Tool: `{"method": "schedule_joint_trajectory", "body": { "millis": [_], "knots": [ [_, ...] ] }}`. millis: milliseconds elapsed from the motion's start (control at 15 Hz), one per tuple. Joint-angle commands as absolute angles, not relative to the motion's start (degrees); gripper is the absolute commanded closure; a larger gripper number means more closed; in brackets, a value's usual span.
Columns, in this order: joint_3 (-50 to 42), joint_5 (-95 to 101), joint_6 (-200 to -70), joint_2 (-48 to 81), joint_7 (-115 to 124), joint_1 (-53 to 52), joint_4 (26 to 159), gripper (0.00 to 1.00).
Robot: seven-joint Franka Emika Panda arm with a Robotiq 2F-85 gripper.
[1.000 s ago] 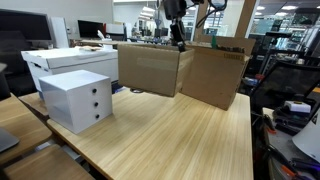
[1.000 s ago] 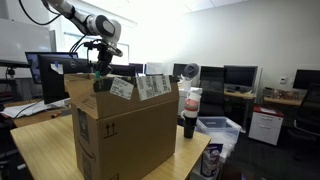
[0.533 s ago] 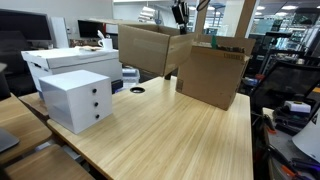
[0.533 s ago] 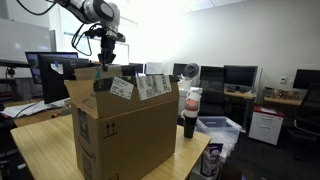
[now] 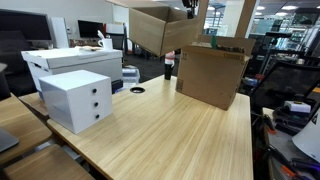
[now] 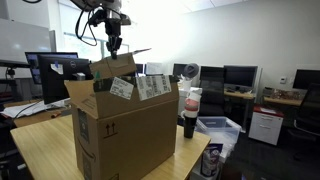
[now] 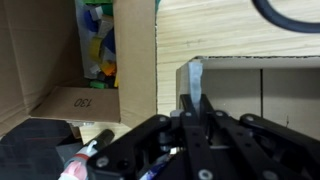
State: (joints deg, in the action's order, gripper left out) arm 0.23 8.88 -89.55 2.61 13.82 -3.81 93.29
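Wrist view: tool [image 7: 192, 102] clamps cardboard box [image 7: 250, 88] wall, box hangs beneath

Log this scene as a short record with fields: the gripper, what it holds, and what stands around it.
gripper: shut on a wall edge of the raised cardboard box
raised cardboard box: in the air, clear of the wooden table, seemingly tilted
second cardboard box: open, standing on the table just below and beside the raised one
white drawer unit: on the table, apart from both boxes
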Motion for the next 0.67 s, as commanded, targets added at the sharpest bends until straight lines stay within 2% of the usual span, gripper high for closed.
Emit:
{"method": "schedule_joint_trajectory", "body": {
  "millis": [0, 600],
  "knots": [
    [-0.33, 12.23, -89.23, -0.68, 17.91, -2.22, 93.58, 0.95],
    [-1.98, 15.99, -88.88, -3.39, 22.44, 1.07, 93.97, 0.95]
  ]
}}
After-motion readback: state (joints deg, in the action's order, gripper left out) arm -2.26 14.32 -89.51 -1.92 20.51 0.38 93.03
